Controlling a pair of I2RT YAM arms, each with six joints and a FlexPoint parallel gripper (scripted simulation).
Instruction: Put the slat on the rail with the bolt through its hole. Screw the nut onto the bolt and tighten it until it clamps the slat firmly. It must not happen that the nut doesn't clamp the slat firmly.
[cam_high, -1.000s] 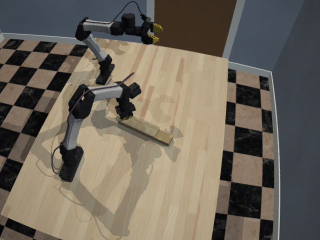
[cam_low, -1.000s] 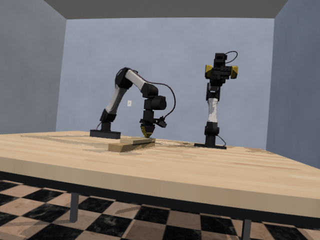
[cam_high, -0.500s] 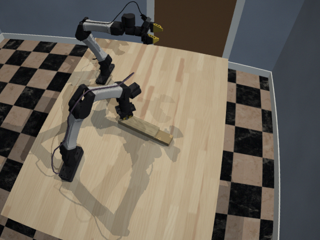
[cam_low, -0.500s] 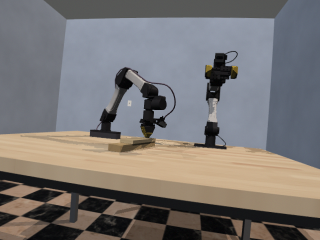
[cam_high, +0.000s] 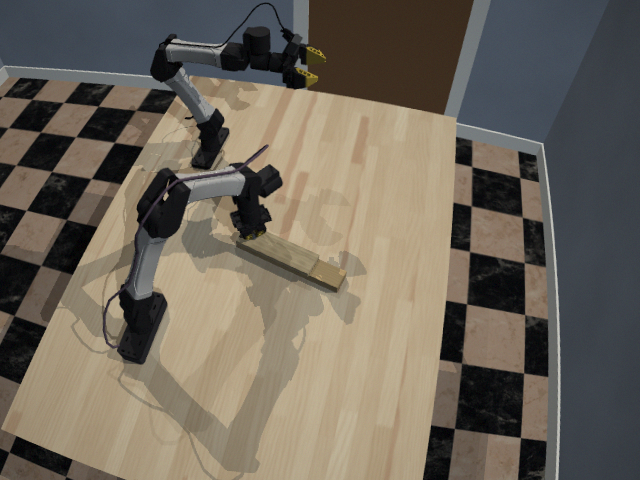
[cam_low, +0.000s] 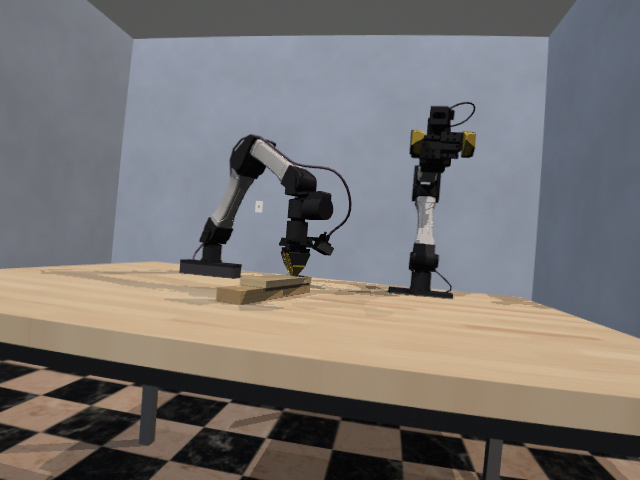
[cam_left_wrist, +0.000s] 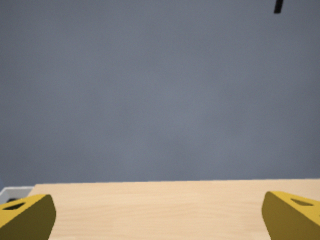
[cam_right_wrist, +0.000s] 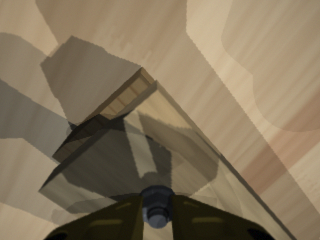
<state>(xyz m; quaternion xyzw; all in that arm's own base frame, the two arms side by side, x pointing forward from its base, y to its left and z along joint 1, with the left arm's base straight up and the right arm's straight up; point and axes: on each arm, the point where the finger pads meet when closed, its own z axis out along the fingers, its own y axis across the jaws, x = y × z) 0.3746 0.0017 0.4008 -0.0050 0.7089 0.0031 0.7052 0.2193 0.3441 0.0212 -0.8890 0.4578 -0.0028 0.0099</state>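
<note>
Right jaws grasping nut on bolt, slat atop rail, inward of the tabletop's edges; left jaws released. Twist square, until firm.

Comparison of the top and exterior views finds no visible change: the black-and-grey right arm's yellow-tipped gripper, the flat pale wooden slat and the black-and-grey left arm register no discernible displacement.
</note>
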